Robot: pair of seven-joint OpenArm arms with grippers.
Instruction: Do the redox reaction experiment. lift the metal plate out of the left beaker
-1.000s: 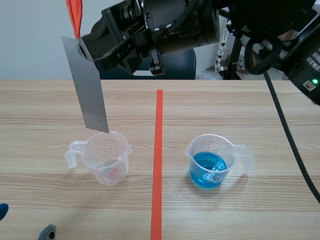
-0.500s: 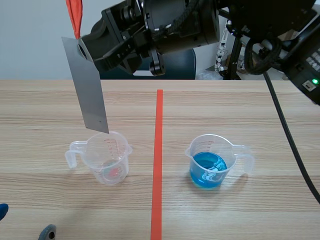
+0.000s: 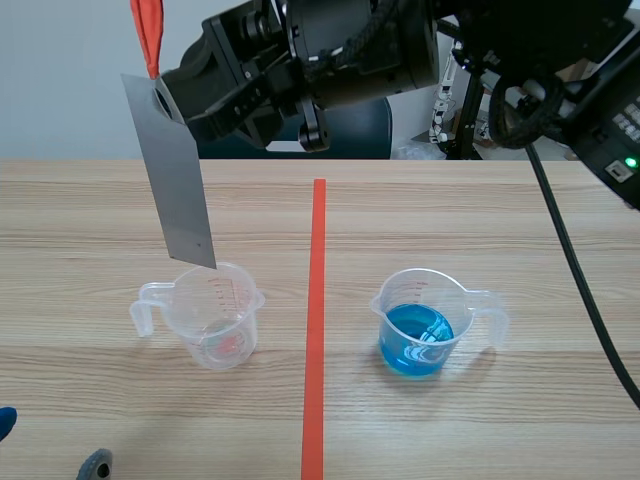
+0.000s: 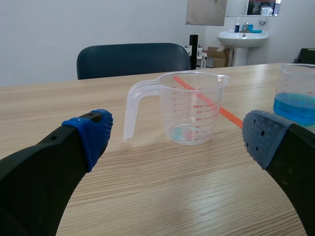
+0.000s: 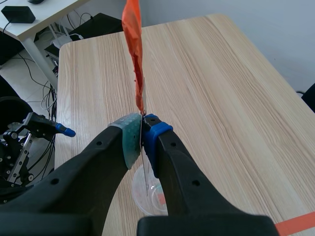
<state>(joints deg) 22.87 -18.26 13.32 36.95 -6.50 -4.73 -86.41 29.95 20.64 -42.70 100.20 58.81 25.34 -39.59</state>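
Note:
The grey metal plate [image 3: 178, 180] hangs upright from my right gripper [image 3: 165, 100], which comes across from the right, high over the table, and is shut on the plate's top edge. An orange strip [image 3: 146, 35] sticks up from that grip. The plate's lower corner is well above the rim of the clear left beaker [image 3: 215, 315]. In the right wrist view the gripper [image 5: 142, 129] pinches the plate edge-on, with the beaker [image 5: 147, 196] straight below. My left gripper [image 4: 177, 135] rests low and open, facing the left beaker [image 4: 192, 110].
A second clear beaker [image 3: 425, 320] holding blue liquid stands right of the orange tape line [image 3: 315, 320]. A dark chair [image 4: 133, 59] stands behind the table's far edge. A black cable [image 3: 580, 280] hangs down at the right.

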